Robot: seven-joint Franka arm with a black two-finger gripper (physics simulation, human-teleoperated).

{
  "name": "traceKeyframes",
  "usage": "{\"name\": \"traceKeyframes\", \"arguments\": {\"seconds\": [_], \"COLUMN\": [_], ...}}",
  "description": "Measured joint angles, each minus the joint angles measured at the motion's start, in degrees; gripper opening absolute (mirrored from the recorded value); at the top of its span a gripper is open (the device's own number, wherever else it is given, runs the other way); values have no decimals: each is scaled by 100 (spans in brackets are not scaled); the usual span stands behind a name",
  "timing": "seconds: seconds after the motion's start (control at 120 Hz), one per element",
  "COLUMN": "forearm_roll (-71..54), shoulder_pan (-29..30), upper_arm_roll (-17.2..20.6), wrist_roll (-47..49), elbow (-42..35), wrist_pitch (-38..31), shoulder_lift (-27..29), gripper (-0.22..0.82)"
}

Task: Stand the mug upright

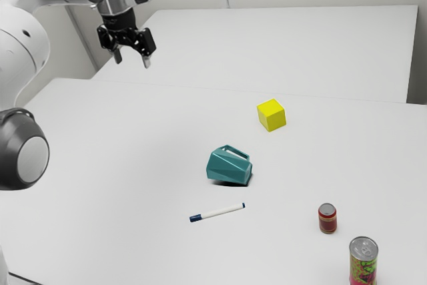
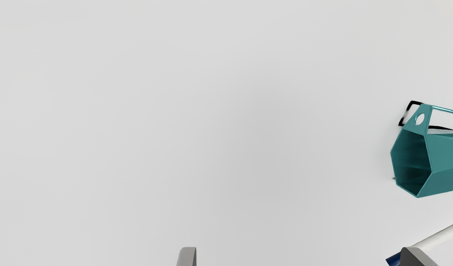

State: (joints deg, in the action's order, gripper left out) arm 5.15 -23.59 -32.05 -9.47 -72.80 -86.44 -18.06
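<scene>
High over the table, toward the exterior view's upper left, the gripper (image 1: 133,61) stands open with nothing between its fingers. The teal faceted mug (image 1: 228,166) lies on its side on the table, its handle on the upper side, well apart from the gripper. In the wrist view the mug (image 2: 444,159) shows its dark open mouth and part of its handle, its far end cut off by the picture's edge. The gripper (image 2: 298,255) has its two fingertips wide apart in that view, over bare table.
A white marker with a blue cap (image 1: 217,212) lies close to the mug. A yellow cube (image 1: 271,115) sits beyond the mug. A small red can (image 1: 327,219) and a taller colorful can (image 1: 363,262) stand toward the exterior view's lower right on the white table (image 1: 120,165).
</scene>
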Motion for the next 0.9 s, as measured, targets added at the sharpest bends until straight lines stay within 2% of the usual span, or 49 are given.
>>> {"name": "traceKeyframes", "arguments": {"seconds": [0.308, 0.525, 0.617, 0.733, 0.9], "forearm_roll": [380, 1232, 1652, 2237, 2952], "shoulder_pan": [117, 245, 309, 361, 311], "upper_arm_roll": [87, 280, 301, 313, 423], "wrist_roll": [-50, -69, -152, -375, -811], "elbow": [-193, -2336, -3108, -3690, -3907], "wrist_pitch": [-26, -445, -774, -1216, -1852], "shoulder_lift": [77, 1015, 1194, 1191, 863], "gripper": [60, 60, 60, 60, 60]}}
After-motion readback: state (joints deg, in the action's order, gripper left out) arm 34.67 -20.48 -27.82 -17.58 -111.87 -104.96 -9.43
